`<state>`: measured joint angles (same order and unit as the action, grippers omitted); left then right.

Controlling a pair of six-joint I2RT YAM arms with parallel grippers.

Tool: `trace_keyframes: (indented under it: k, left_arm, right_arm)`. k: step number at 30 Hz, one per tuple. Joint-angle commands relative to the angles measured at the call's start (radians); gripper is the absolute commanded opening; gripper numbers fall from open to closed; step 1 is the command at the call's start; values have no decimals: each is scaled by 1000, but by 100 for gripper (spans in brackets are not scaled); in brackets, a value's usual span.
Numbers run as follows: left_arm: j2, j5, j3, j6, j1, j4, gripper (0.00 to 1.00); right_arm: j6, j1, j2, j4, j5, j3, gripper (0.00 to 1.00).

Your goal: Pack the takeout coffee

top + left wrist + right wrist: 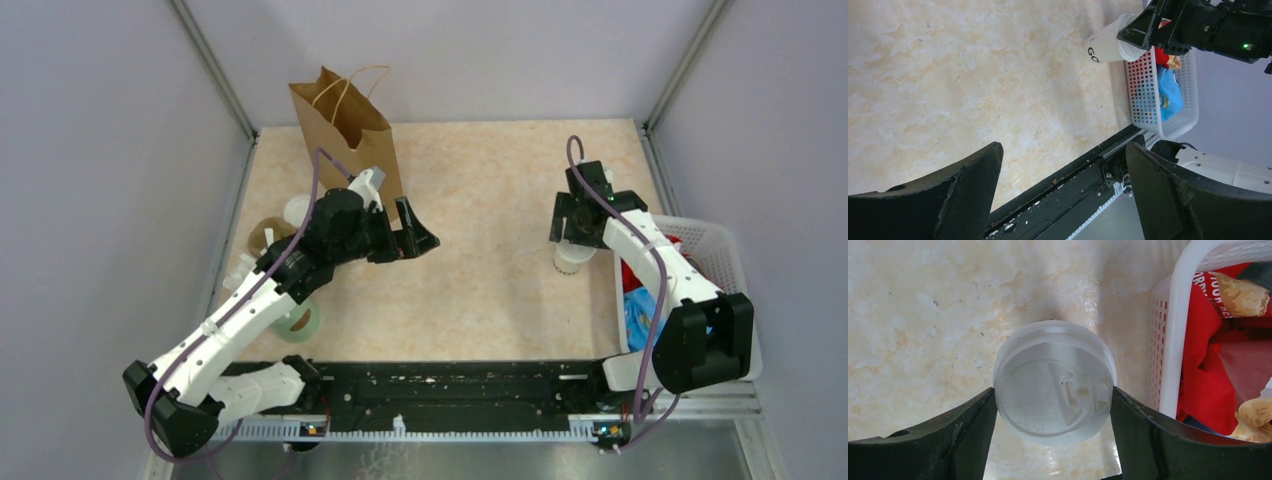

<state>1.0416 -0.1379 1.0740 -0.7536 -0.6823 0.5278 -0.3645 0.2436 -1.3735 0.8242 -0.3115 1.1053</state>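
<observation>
At the far left of the top view, a brownish roll [268, 233] and a pale green-white roll [303, 322] lie on the table [490, 190] beside the left arm, which partly hides them. Just right of them, toward the upper left of the frame, a brown paper bag [345, 125] stands upright with its mouth open and its handles up. The left gripper [418, 232] hangs just beside the bag's lower right corner. Its jaws are spread wide and hold nothing; its own camera shows no object held between the two dark fingers. The middle of the table separates this from the takeout coffee [570, 263], which sits in the right half of the frame, well apart from the bag and just beside a white mesh basket [1175, 340]. The right gripper [1053, 394] is over the cup from above. In its wrist view the round white lid fills the gap between the jaws, and each finger meets the lid's rim on opposite sides, but the jaws are opening, not clamped on the cup. Whether the cup's base rests on the table cannot be told. At the far right the basket holds red and blue packets.
</observation>
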Motion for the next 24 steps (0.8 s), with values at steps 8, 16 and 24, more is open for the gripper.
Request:
trace_keyframes:
  k: [8, 16, 24]
  left_arm:
    - [30, 25, 167, 74, 6, 53, 98]
    - [114, 126, 432, 212, 20, 205, 98]
    - [164, 383, 645, 273, 70, 332, 98]
  right_arm:
    - [91, -32, 34, 116, 10, -11, 96]
    - [106, -30, 85, 205, 45, 156, 99]
    - [143, -21, 134, 254, 196, 262, 99]
